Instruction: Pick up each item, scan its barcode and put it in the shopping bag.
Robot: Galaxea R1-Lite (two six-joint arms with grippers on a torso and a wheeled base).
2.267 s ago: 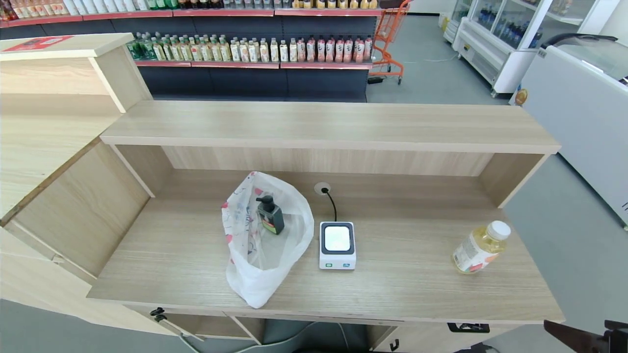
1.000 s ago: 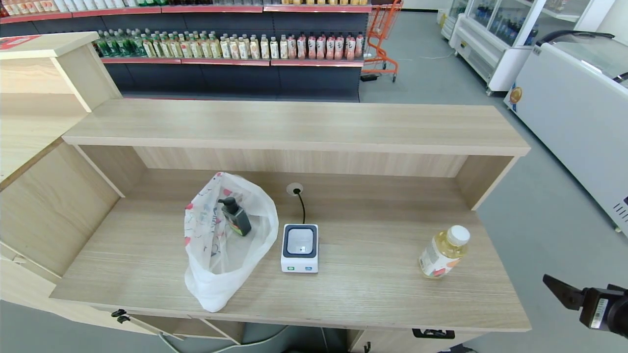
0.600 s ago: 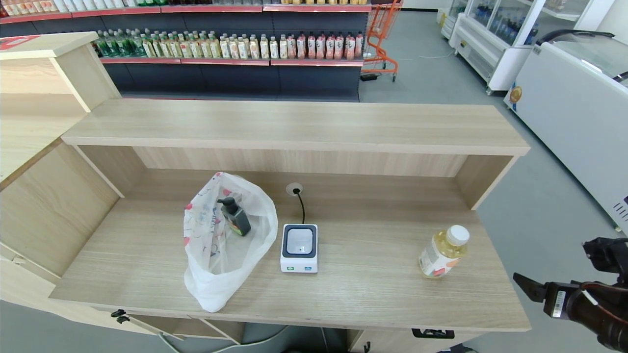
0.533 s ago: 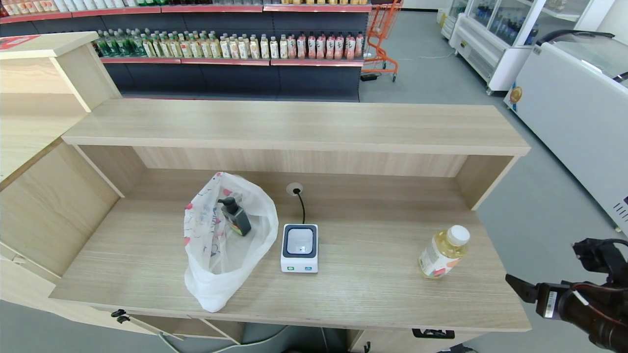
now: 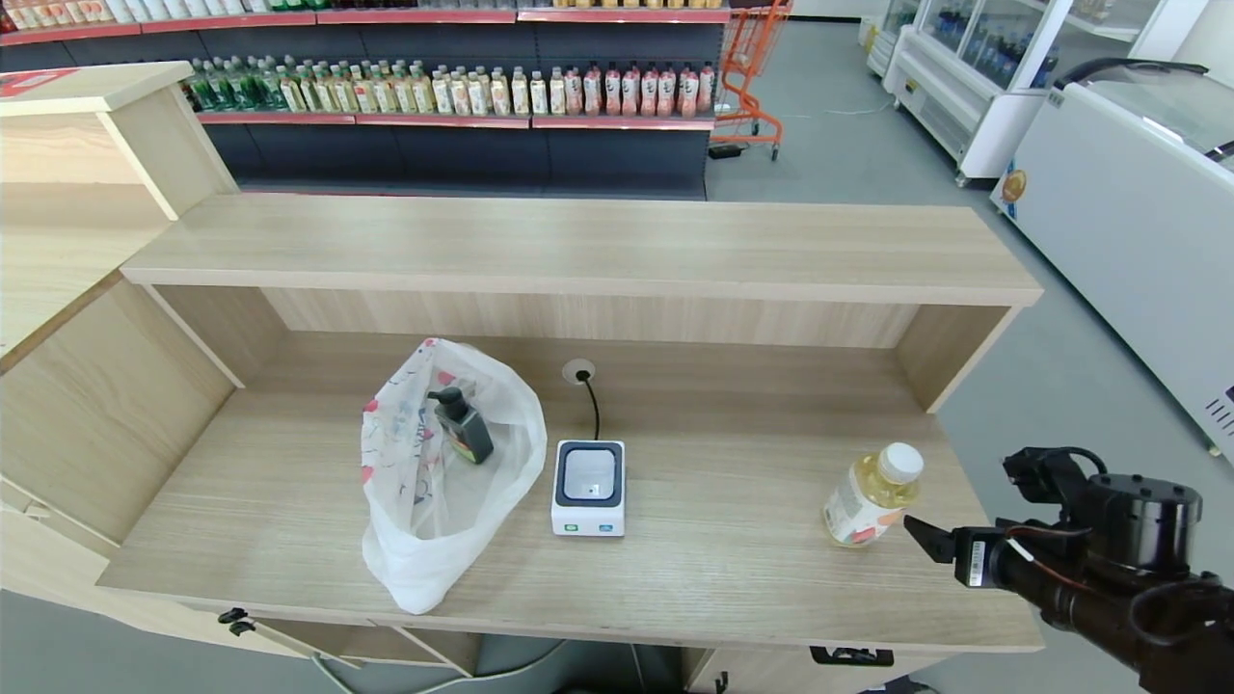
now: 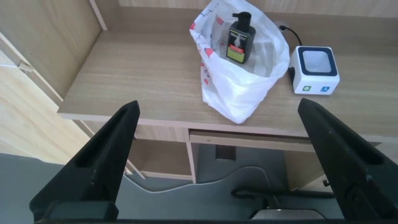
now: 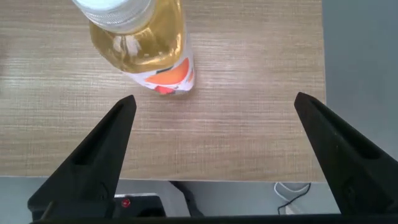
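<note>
A yellow drink bottle (image 5: 872,493) with a white cap stands upright near the right end of the wooden counter (image 5: 723,569). My right gripper (image 5: 969,501) is open just right of it, level with its lower half, not touching; in the right wrist view the bottle (image 7: 143,43) sits ahead of the open right gripper (image 7: 214,102). The white shopping bag (image 5: 439,482) lies open at the left with a dark pump bottle (image 5: 463,429) inside. A white barcode scanner (image 5: 588,487) sits beside the bag. My left gripper (image 6: 217,107) is open, off the counter's front edge, facing the bag (image 6: 239,81).
A raised ledge (image 5: 578,246) overhangs the back of the counter, with side walls at both ends. The scanner's black cable (image 5: 593,410) runs to a hole in the counter. Bare counter lies between scanner and bottle. The right edge of the counter is close to the bottle.
The head camera shifted early on. Since then my right arm has come in from the lower right and up to the bottle's right side, gripper open. Bag, scanner and bottle stayed put.
</note>
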